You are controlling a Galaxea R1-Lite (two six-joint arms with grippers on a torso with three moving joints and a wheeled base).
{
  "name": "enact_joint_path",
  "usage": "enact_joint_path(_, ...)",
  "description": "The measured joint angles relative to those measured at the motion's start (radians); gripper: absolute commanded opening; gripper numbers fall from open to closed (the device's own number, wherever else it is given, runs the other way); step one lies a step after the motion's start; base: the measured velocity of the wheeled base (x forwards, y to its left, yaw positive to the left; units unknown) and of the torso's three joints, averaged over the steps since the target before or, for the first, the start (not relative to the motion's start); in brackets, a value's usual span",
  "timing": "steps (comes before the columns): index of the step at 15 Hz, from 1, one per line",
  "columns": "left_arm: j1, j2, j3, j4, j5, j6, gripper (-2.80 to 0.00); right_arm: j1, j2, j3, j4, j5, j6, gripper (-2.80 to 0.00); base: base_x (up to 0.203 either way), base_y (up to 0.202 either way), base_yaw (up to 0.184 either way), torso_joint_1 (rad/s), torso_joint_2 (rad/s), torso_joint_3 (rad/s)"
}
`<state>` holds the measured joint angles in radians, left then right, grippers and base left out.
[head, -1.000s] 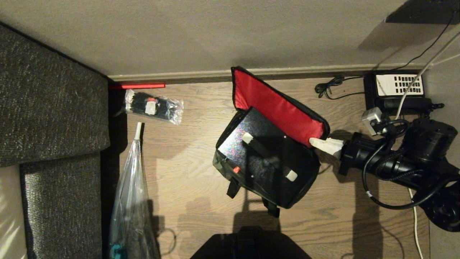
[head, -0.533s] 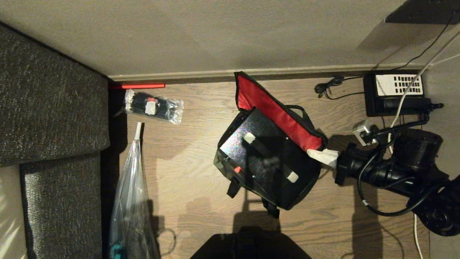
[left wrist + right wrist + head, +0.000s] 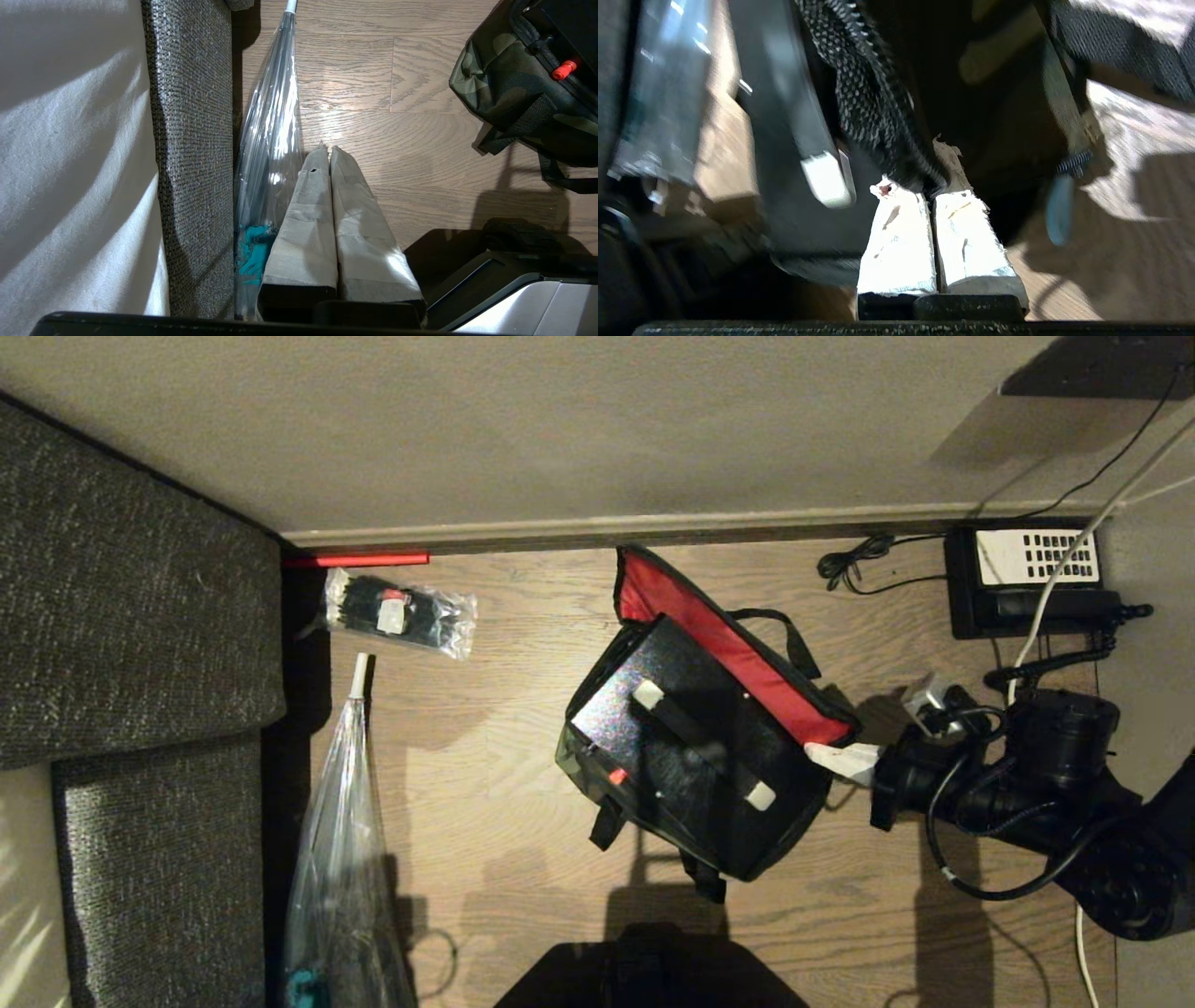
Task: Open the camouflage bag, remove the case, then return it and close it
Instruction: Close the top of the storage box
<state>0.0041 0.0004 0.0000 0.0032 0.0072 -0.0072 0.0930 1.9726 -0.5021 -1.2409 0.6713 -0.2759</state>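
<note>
Right hand [image 3: 826, 753] pinches camouflage bag [image 3: 747, 663] lid's corner edge.

Right hand [image 3: 826, 753] pinched closed, arm reaching in from right; left hand [image 3: 327, 154] closed, seemingly parked.

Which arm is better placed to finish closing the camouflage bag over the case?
The right. The right gripper has its jaws shut on the lid's edge at the camouflage bag, with the case inside. The left gripper hangs shut beside the sofa, apart from the bag.
</note>
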Motion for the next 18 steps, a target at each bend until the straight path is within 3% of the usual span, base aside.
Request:
enact_joint_path(6, 0.000, 0.000, 0.000, 0.000, 0.000, 0.000, -2.80, -0.043, 0.048, -0.013, 0.011, 0.000, -0.084, -2.80, 0.000, 0.000, 0.000, 0.000, 0.00, 0.000)
enact_joint_path(7, 0.000, 0.000, 0.000, 0.000, 0.000, 0.000, -2.80, -0.047, 0.054, -0.018, 0.011, 0.001, -0.088, -0.70, 0.000, 0.000, 0.000, 0.000, 0.00, 0.000)
enact_joint_path(8, 0.000, 0.000, 0.000, 0.000, 0.000, 0.000, -2.80, -0.051, 0.059, -0.023, 0.012, 0.002, -0.089, 0.00, 0.000, 0.000, 0.000, 0.000, 0.00, 0.000)
enact_joint_path(18, 0.000, 0.000, 0.000, 0.000, 0.000, 0.000, -2.80, -0.080, -0.024, -0.077, 0.093, 0.005, -0.078, 0.00, 0.000, 0.000, 0.000, 0.000, 0.00, 0.000)
